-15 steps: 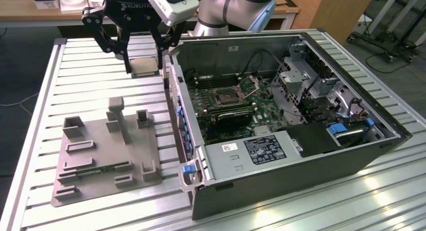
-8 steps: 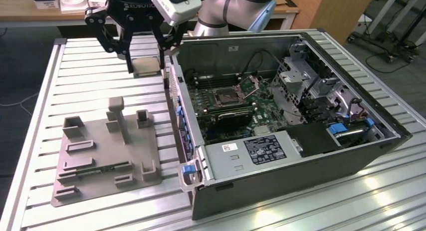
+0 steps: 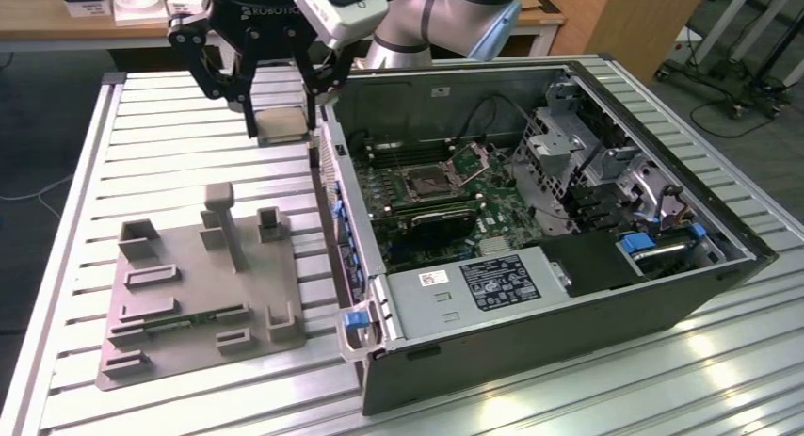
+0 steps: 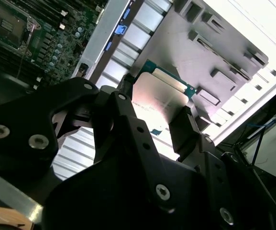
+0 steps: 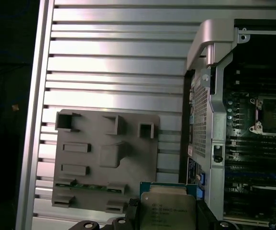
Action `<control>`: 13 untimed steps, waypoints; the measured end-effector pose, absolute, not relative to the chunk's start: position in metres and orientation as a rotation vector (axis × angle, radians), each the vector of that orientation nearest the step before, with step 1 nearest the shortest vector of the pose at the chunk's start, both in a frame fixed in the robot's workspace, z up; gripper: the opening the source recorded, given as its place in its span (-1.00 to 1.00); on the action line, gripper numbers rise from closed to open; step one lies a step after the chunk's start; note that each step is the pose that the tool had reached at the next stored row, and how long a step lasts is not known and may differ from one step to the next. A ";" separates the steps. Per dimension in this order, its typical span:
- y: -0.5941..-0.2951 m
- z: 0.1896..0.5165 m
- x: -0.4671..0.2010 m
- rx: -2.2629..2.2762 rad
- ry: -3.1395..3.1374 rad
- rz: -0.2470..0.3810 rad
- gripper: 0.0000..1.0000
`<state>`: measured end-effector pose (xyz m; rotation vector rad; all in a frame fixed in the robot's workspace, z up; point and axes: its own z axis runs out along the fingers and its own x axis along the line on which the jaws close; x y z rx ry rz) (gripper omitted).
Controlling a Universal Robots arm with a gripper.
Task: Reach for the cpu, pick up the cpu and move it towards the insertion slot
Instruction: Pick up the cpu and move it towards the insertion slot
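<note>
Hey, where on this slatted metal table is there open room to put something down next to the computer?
Bare slats lie between the grey plastic tray and the table's far edge, beside the open computer case. Also the near strip in front of tray and case. It is tight between tray and case wall, and under the claw holding the small square silvery cpu.

Grey plastic tray (image 3: 201, 285): lying flat on the ribbed metal table (image 3: 164, 144), below and well apart from the tool, its blocks standing upright.
Computer case (image 3: 540, 266): lying open just beside the tool, showing its green motherboard (image 3: 427, 205).
Wooden desk (image 3: 75, 22): standing behind the tool.
</note>
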<state>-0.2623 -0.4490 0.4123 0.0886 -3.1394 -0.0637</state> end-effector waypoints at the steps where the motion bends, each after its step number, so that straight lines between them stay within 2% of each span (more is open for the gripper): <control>1: -0.449 0.412 -0.262 0.089 -3.139 -0.064 0.10; 13: -0.449 0.412 -0.255 0.089 -3.139 -0.063 0.10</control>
